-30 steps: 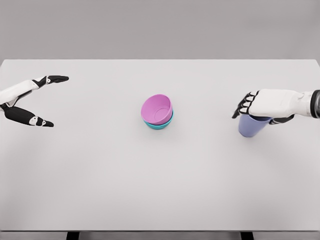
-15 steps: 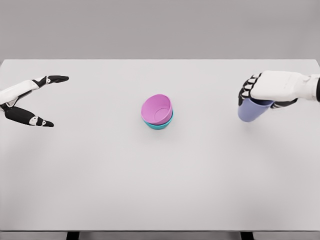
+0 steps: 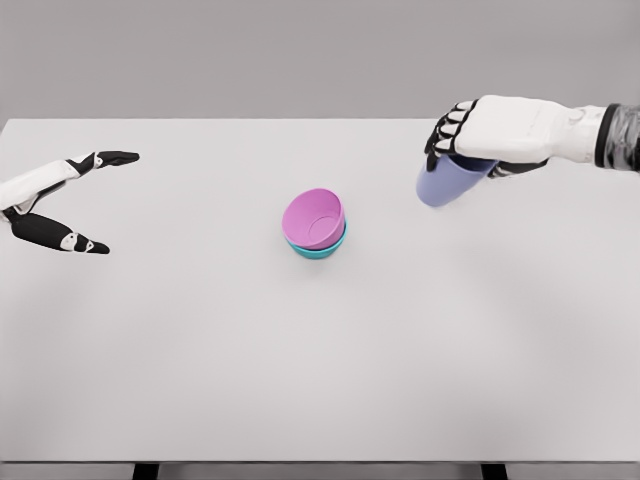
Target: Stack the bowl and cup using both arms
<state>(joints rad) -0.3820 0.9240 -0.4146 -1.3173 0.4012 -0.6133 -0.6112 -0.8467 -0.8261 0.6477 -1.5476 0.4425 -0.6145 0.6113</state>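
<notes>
R hand [image 3: 480,135] w/ lilac cup [image 3: 447,182] has moved up and left toward pink bowl [image 3: 314,218], fingers clamped on cup. L hand [image 3: 50,200] unchanged, fingers apart, over tabletop [image 3: 300,370].

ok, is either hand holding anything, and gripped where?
The right hand holds the lavender cup from above, at its upper end, tilted. The left hand is open and holds nothing.

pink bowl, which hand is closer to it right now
Right. The right hand, gripping the purple cup, hovers up and to the right of the pink bowl. The left hand sits open, far off at the table's left edge.
</notes>
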